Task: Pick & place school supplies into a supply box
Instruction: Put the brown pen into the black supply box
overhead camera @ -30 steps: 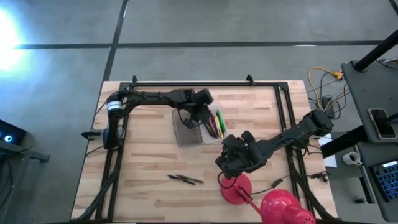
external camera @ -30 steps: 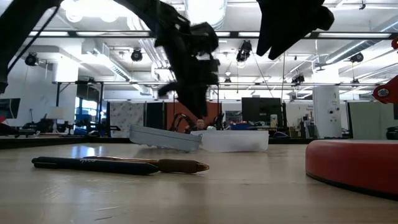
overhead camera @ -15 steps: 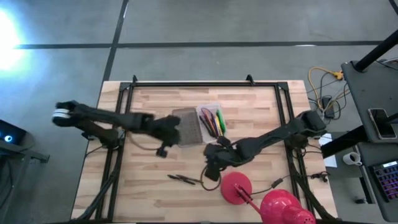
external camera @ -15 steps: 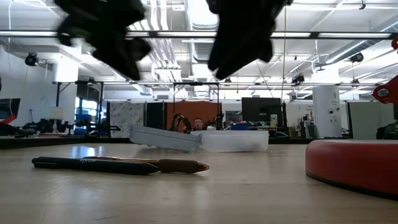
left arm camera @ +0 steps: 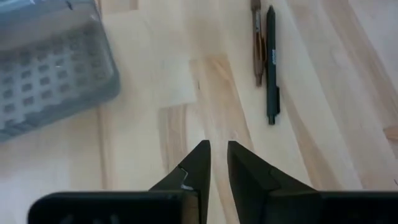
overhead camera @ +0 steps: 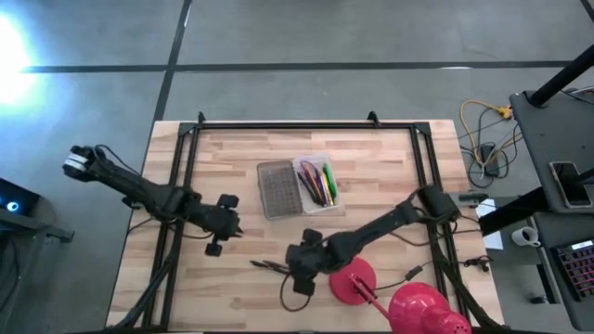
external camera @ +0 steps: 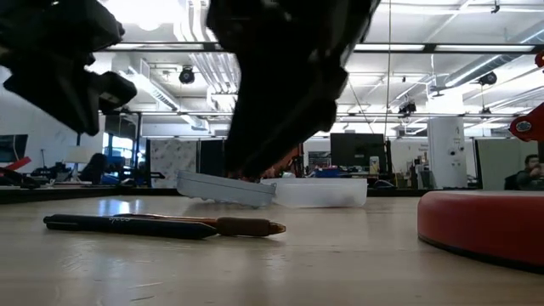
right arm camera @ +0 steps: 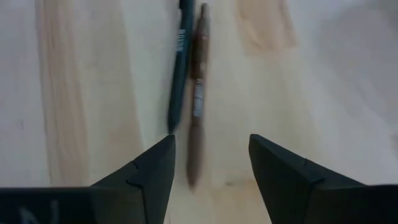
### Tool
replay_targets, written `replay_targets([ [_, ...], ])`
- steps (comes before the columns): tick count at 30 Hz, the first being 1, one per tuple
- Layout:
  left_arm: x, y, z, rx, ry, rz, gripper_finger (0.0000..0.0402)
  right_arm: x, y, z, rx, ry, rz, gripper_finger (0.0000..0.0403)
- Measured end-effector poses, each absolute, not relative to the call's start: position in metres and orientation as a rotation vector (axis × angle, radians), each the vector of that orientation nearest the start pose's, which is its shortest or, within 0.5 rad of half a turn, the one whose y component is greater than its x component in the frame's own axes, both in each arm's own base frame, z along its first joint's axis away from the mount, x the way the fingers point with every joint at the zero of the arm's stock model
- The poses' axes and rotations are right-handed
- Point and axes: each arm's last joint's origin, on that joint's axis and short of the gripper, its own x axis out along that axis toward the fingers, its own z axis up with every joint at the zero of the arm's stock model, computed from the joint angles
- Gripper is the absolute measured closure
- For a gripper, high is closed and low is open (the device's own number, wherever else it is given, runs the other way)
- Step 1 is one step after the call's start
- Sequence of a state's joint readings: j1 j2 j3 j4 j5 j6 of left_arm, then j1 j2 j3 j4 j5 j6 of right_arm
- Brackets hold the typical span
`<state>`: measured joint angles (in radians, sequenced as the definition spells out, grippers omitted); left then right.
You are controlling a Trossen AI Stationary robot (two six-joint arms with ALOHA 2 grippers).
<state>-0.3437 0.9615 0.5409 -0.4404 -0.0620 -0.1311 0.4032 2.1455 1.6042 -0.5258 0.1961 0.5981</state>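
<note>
Since half a second ago I've swung the right hand down toward 6 o'clock, fingers spread over the dark pen and brown pen on the worktop. Left hand, nearly closed and empty, has retreated to 8 o'clock of the supply box; I judge the pens come next.

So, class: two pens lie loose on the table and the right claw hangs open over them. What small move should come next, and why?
Probably lower the right claw straight down, since it is open with the brown pen lined up in its gap, the dark pen touching alongside, and neither gripped yet.
</note>
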Motion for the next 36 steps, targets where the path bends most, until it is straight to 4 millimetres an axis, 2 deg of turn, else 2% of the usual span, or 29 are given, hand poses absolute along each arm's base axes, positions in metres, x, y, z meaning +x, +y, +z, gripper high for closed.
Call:
replay_targets([
  [4, 0.168, -0.061, 0.196, 0.055, 0.877, -0.217, 0.0363, 0.427, 0.178, 0.158, 0.22, 1.064, -0.158, 0.0207],
  [7, 0.167, -0.062, 0.195, 0.056, 0.877, -0.223, 0.0363, 0.428, 0.178, 0.144, 0.218, 1.132, -0.222, 0.0216],
  [17, 0.167, -0.062, 0.196, 0.056, 0.873, -0.226, 0.0363, 0.427, 0.193, 0.137, 0.28, 1.144, -0.241, 0.0245],
  [22, 0.167, -0.062, 0.196, 0.052, 0.869, -0.226, 0.0363, 0.425, 0.194, 0.135, 0.277, 1.15, -0.246, 0.0261],
  [26, 0.167, -0.062, 0.196, 0.035, 0.872, -0.218, 0.0363, 0.426, 0.182, 0.129, 0.33, 1.157, -0.294, 0.0297],
  [32, 0.167, -0.062, 0.196, 0.004, 0.875, -0.204, 0.0363, 0.431, 0.157, 0.122, 0.436, 1.175, -0.363, 0.0379],
  [36, 0.167, -0.062, 0.195, -0.001, 0.879, -0.201, 0.0363, 0.435, 0.147, 0.126, 0.517, 1.144, -0.408, 0.0385],
])
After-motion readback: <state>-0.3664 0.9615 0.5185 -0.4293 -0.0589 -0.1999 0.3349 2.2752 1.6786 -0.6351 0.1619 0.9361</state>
